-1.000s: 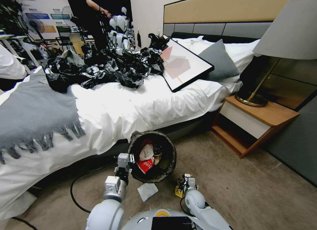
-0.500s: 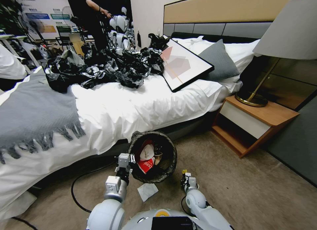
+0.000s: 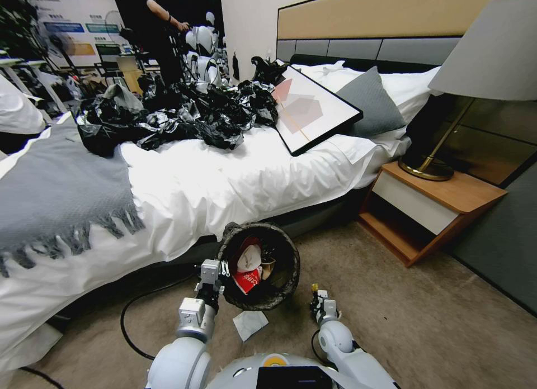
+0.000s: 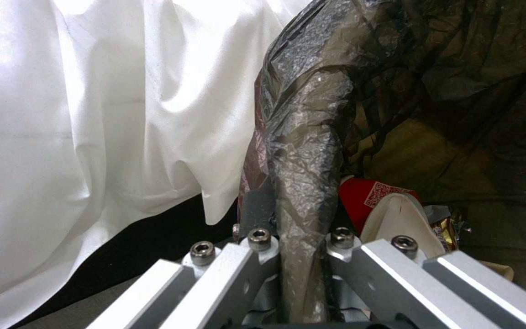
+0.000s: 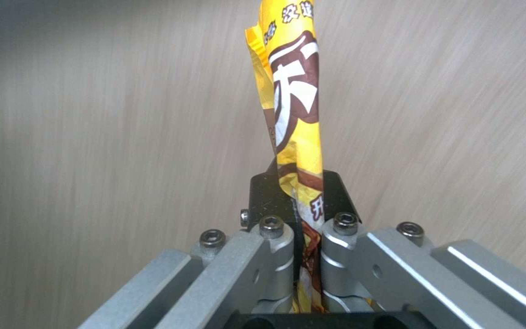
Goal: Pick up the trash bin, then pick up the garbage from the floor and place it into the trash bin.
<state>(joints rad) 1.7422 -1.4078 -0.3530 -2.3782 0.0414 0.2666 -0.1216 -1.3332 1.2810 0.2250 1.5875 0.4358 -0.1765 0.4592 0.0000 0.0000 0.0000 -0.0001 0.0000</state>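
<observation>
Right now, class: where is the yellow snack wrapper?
The yellow snack wrapper is pinched in the right gripper, just above the carpet on the robot's right, beside the trash bin that the left gripper grips by its rim.

Big bed (image 3: pixel 235 176) w/ white sheets takes up most of the room. Gray blanket (image 3: pixel 56 193) w/ fringe lies on its left side. Heap of black plastic bags (image 3: pixel 179 115) sits on top, next to a framed picture (image 3: pixel 313 112) propped at an angle & a gray pillow (image 3: pixel 369 104). Headboard (image 3: pixel 391 20) is tan on top, gray below. Wood nightstand (image 3: pixel 430 210) w/ white drawer stands right of bed, lamp (image 3: pixel 475 81) w/ gray shade on it. Floor is beige carpet (image 3: pixel 419 322); black cable (image 3: pixel 134 316) runs across it. White wall (image 3: pixel 246 20) behind. Far back left looks like a busy work area, maybe w/ a fan, hard to tell
</observation>
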